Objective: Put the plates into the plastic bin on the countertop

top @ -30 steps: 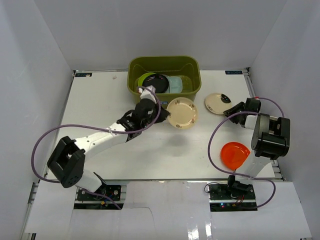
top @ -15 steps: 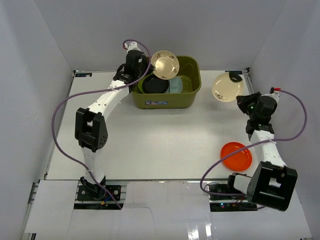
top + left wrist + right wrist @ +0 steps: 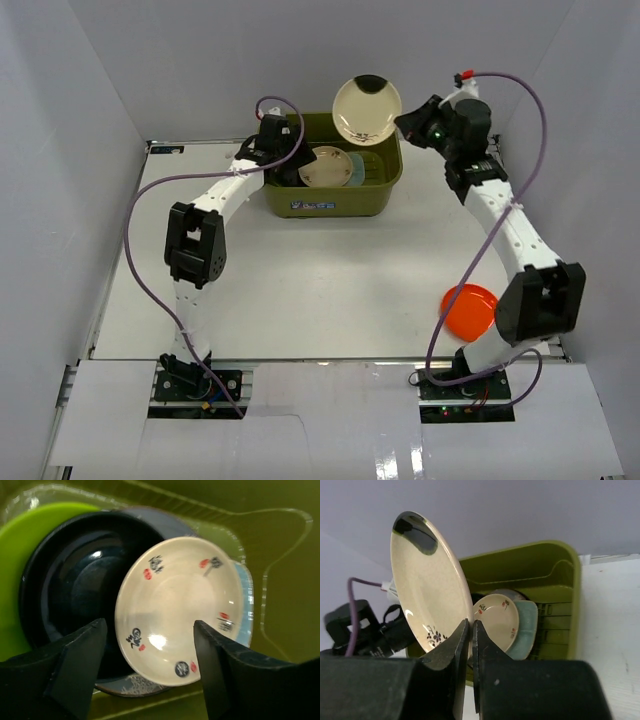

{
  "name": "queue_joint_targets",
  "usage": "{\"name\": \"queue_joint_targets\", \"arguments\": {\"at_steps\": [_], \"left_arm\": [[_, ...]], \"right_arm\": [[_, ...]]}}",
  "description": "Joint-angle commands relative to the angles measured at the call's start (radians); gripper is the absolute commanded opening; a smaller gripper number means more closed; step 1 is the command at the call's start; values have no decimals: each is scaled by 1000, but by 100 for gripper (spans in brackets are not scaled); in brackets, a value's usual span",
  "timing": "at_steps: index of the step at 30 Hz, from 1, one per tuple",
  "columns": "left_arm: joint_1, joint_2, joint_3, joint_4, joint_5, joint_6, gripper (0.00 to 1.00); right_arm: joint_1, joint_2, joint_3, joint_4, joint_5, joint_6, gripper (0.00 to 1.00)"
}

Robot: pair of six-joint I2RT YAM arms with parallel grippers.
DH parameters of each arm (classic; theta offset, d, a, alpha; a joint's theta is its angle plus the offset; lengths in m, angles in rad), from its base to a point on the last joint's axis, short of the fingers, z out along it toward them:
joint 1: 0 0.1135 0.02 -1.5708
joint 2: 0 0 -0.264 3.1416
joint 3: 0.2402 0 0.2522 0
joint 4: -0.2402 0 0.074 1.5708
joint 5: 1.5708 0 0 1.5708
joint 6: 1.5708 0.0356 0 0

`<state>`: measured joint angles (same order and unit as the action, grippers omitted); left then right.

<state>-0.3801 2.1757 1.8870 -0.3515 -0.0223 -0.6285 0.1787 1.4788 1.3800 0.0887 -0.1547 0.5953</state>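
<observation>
Bin (image 3: pixel 370 198) holds five plates (image 3: pixel 180 610) (right claw (image 3: pixel 471 626): another plate (image 3: pixel 427 587)).

In the plastic bin (image 3: pixel 280 545) the black plate (image 3: pixel 70 595) buries most of the lime green plate (image 3: pixel 15 580), the small cream plate (image 3: pixel 180 610) covers much of the mint plate (image 3: pixel 527 627), and the front label (image 3: pixel 316 207) is too tiny to read.

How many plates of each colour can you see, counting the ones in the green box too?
Cream: 2, the held cream plate in the right gripper and the small cream plate in the plastic bin
Black plate: 1
Lime green plate: 1
Pale mint plate: 1
Grey patterned plate: 1
Orange plate: 1
Total: 7
</observation>
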Motion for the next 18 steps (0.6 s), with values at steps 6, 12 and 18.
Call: {"name": "queue_joint_targets", "arguments": {"at_steps": [6,12,18], "left_arm": [[12,-448,-132,121,107,-7,89],[-72,-755,-572,223,113,-49,87],[-267,-792,-830,250,88,-105,86]], "right_arm": [[151,363,324,-158,60,-60,8],[186,527,407,-196,57,-46,8],[182,508,484,-273,49,-94,54]]}}
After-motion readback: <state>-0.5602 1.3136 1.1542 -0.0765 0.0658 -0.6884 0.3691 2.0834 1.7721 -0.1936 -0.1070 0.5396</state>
